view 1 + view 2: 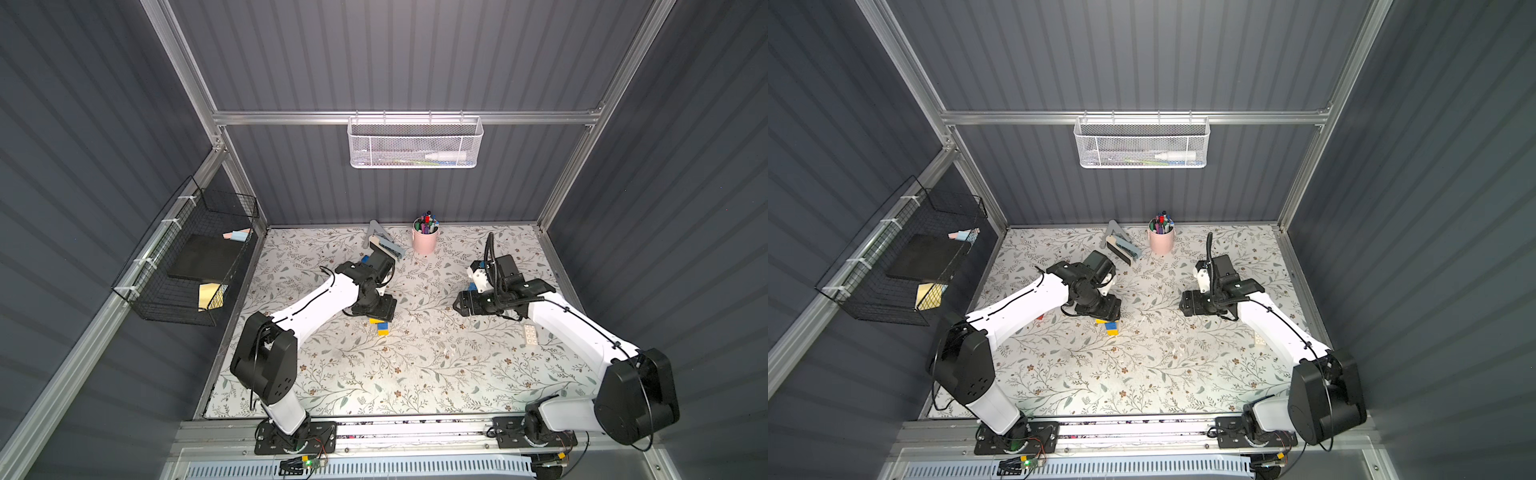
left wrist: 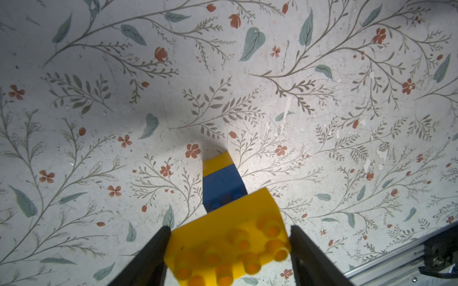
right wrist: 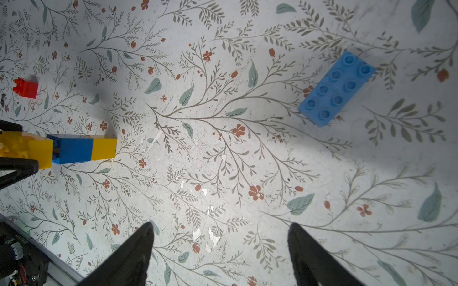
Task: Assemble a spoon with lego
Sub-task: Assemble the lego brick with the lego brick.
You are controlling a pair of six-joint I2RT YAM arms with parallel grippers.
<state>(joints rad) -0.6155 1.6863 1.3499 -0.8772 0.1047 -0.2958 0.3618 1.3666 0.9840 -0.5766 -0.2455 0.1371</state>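
Note:
The spoon [image 2: 224, 183] is a joined row of yellow, blue and yellow lego, seen in both top views [image 1: 382, 327] [image 1: 1111, 327] near the table's middle. My left gripper [image 2: 229, 227] is shut on the studded yellow brick [image 2: 230, 245] at one end of the row. My right gripper [image 3: 220, 225] is open over bare table, well to the right of the row, with nothing between its fingers. A light blue brick [image 3: 337, 89] lies studs up beyond it. A small red brick [image 3: 26, 88] lies past the row. A white brick [image 1: 530, 333] lies beside my right arm.
A pink cup of pens [image 1: 424, 241] and a grey tool [image 1: 384, 243] stand at the back of the table. A black wire basket [image 1: 187, 266] hangs on the left wall and a white mesh basket [image 1: 415, 143] on the back wall.

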